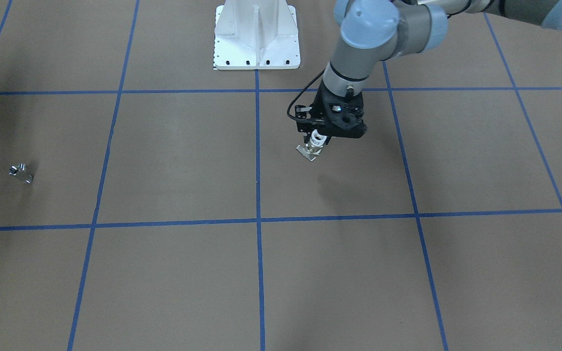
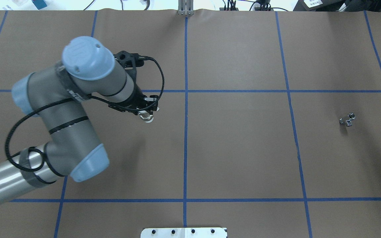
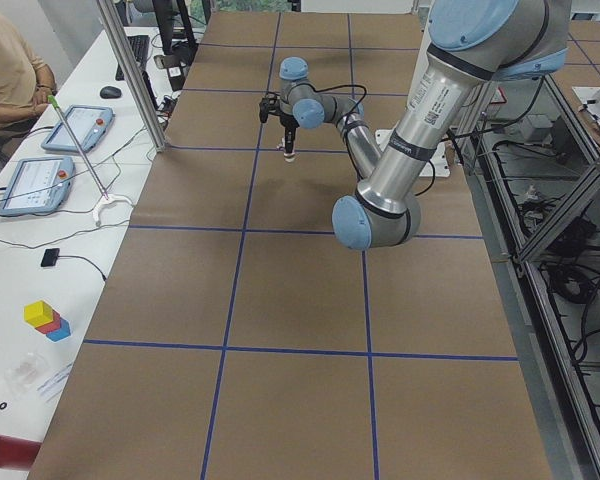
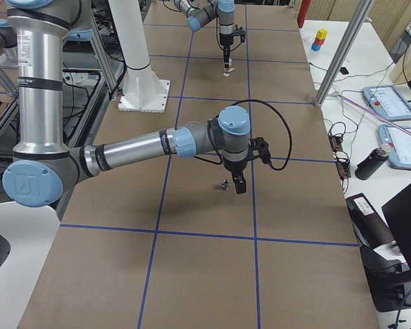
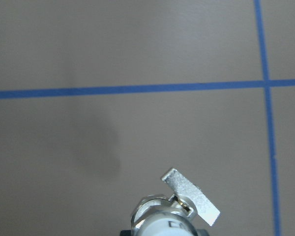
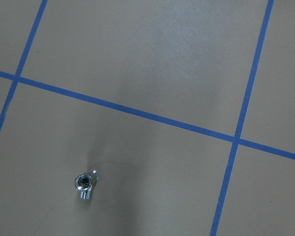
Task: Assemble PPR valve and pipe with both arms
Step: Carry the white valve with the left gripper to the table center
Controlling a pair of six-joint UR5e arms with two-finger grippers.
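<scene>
PPR valve tight in left gripper; right gripper near pipe, width unclear.

Matt brown paper over the surface, smooth, with strips of blue tape. On the valve, glossy white plastic, bright metal and a grainy, dull silver lever. Mirror-shiny chrome on the pipe. Matt black plastic on the left tool.

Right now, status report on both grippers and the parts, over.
Left gripper shut on the PPR valve, above the table. Right gripper beside the pipe, open or shut unclear. Pipe lying loose on the table. Nothing seen between valve and pipe.
</scene>
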